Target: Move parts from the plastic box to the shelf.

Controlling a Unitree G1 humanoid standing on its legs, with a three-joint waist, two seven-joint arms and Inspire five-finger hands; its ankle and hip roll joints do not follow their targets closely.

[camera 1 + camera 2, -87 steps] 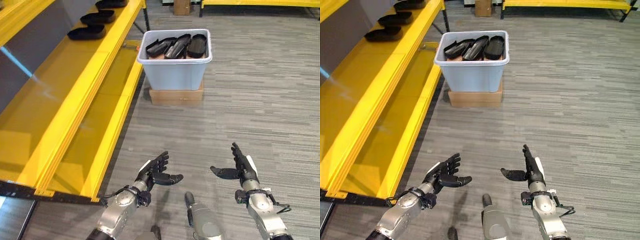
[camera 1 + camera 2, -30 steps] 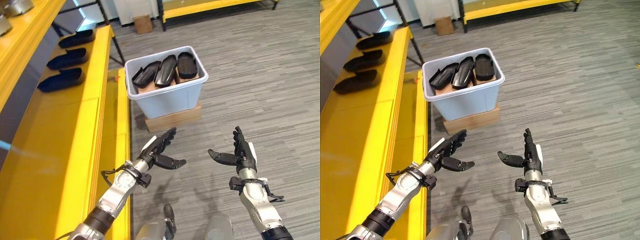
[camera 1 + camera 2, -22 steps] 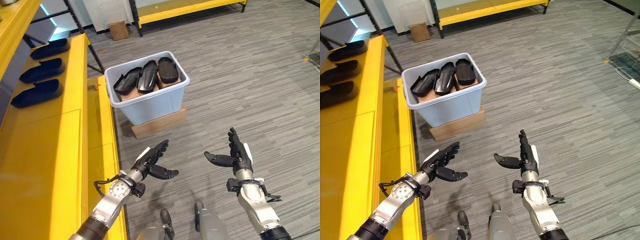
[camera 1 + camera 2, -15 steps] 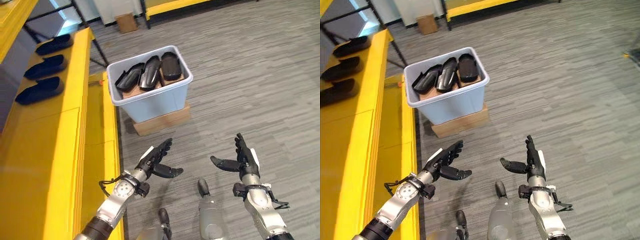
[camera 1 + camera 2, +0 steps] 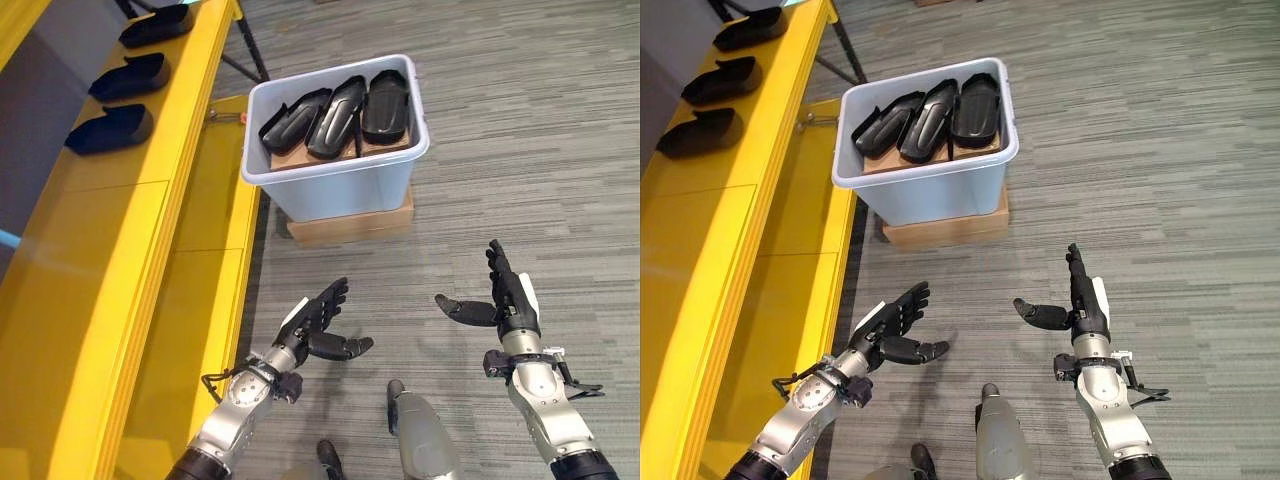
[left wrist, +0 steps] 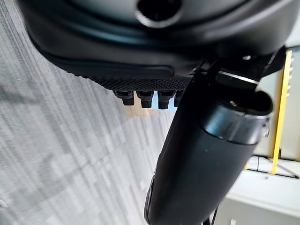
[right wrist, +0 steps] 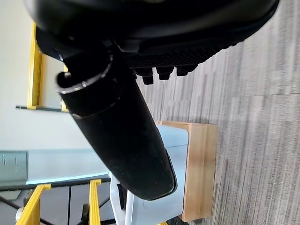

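My left hand (image 5: 318, 330) and my right hand (image 5: 503, 303) both hang above the grey striped carpet, on the near side of the plastic box (image 5: 340, 182) and apart from it. Both are released, fingers straight and thumbs spread, and they hold nothing. The step in hand, as I judge it, is the approach to the box for the next part. To do it well I think I must come closer first, because the box is too far to reach from here, and then lower one hand from above onto a single part, not between two of them. They lie tight side by side, so I would take the outer one, where there is room for the thumb along its edge.

The box is pale blue-grey, with smooth walls and a rolled rim, and it stands on a flat brown cardboard carton (image 5: 352, 221). Inside it three black parts (image 5: 335, 104) lean together; they are long, rounded and hollow like shallow trays, somewhat shiny, probably light and stiff.

To the left of the box runs the yellow shelf (image 5: 110, 240), glossy and flat. Farther along it, beside the box, three more black parts (image 5: 107, 129) already lie in a row, with free surface nearer to me.
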